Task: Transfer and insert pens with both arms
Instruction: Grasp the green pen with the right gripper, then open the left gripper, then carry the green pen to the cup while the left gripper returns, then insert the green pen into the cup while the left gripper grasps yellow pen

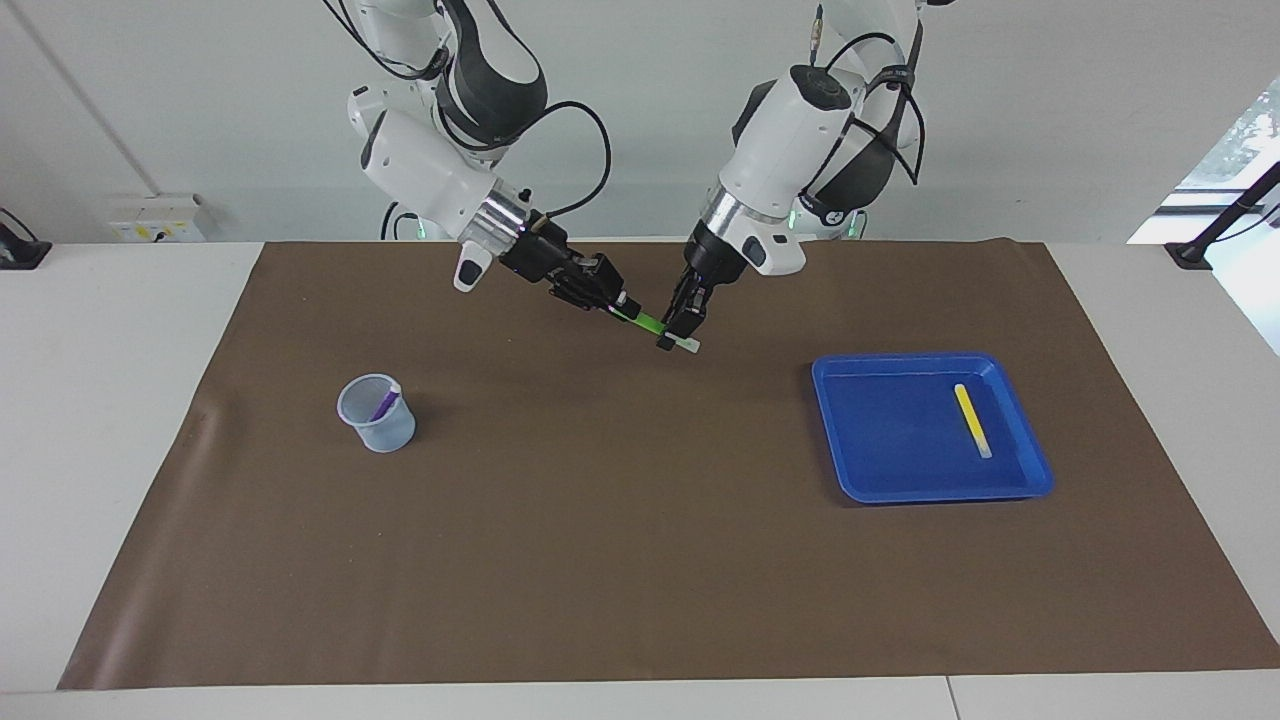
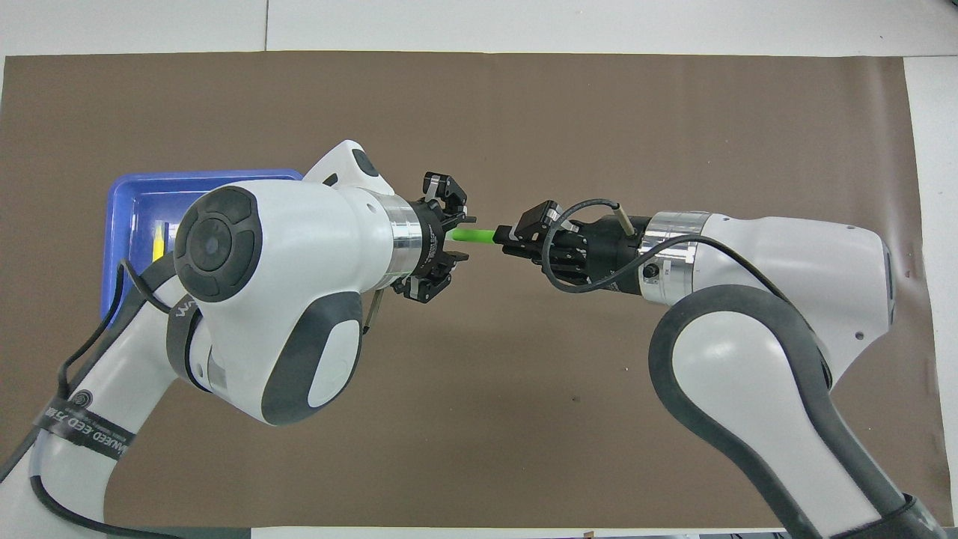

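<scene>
A green pen point(image 1: 648, 322) hangs in the air over the middle of the brown mat, between both grippers. My right gripper point(image 1: 615, 300) is shut on its coloured end. My left gripper point(image 1: 680, 335) sits around the pale cap end, and in the overhead view its fingertips point(image 2: 465, 220) stand apart on either side of the green pen point(image 2: 473, 235). A purple pen point(image 1: 385, 403) stands in a clear cup point(image 1: 377, 428) toward the right arm's end. A yellow pen point(image 1: 971, 420) lies in a blue tray point(image 1: 900, 480) toward the left arm's end.
The brown mat point(image 1: 640, 560) covers most of the white table. In the overhead view the left arm hides much of the blue tray point(image 2: 135, 202), and the right arm hides the cup.
</scene>
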`<state>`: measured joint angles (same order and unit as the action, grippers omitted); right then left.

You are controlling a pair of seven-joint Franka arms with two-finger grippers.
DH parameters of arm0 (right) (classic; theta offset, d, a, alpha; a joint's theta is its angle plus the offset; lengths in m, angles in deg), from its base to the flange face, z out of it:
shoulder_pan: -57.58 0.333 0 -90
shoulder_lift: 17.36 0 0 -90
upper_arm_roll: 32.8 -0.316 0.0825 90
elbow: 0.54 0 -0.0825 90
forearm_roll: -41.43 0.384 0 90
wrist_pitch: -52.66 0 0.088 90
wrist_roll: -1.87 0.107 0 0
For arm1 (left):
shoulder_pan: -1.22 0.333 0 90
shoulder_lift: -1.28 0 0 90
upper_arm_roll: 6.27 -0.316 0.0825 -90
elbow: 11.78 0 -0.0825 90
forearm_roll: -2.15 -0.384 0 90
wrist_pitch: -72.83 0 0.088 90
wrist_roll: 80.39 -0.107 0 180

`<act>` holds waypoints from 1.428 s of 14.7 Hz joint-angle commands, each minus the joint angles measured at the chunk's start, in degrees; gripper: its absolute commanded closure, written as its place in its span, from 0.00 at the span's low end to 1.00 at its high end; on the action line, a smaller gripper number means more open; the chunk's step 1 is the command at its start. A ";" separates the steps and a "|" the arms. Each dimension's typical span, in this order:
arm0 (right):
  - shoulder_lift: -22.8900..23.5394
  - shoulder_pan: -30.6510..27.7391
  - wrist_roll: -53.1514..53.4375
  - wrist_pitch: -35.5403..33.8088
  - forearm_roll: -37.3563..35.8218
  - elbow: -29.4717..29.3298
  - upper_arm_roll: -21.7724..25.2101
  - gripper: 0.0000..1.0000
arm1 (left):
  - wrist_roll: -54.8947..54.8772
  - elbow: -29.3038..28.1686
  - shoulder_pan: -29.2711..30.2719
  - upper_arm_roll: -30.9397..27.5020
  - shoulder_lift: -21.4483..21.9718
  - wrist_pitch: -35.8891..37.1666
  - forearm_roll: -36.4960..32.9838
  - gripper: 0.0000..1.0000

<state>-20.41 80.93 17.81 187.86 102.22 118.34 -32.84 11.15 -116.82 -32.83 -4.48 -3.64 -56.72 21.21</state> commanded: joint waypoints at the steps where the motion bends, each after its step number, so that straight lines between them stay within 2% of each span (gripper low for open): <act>1: 0.06 -4.79 -1.87 -8.33 -9.49 -3.81 -0.04 1.00 | -12.57 -1.39 3.10 -0.47 2.46 5.87 -0.42 0.00; 5: 0.76 -12.96 -6.95 -23.63 -24.27 -11.55 0.04 1.00 | -29.70 -4.02 8.99 -0.56 3.69 9.14 -2.35 0.00; 8: 1.99 -19.64 -22.56 -33.04 -37.45 -16.74 0.13 1.00 | -45.78 -6.66 14.43 -0.56 4.57 9.14 -6.31 0.00; 10: 3.66 -22.99 -34.07 -36.05 -45.09 -20.69 0.13 1.00 | -57.28 -8.33 17.95 -0.56 5.01 9.23 -6.49 0.00; 12: 4.02 -23.71 -42.79 -34.40 -56.15 -20.81 0.13 1.00 | -66.61 -10.17 21.47 -0.56 5.01 9.14 -7.01 0.00; 14: 3.23 -23.62 -44.50 -31.50 -61.12 -18.09 0.13 1.00 | -75.93 -12.11 24.81 -0.56 4.92 8.53 -9.99 0.00; 17: 2.88 -25.81 -45.81 -27.56 -61.84 -13.26 0.13 1.00 | -86.32 -13.96 29.64 -0.56 3.96 6.78 -11.15 0.00; 21: 2.79 -26.08 -46.17 -22.36 -61.75 -7.63 0.13 1.00 | -94.68 -17.56 33.96 -0.56 2.29 0.45 -12.81 0.00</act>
<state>-16.60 55.53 -27.26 162.48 41.29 107.11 -32.11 -80.29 -131.89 -0.51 -5.58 -1.25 -52.56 10.28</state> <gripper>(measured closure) 0.802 0.000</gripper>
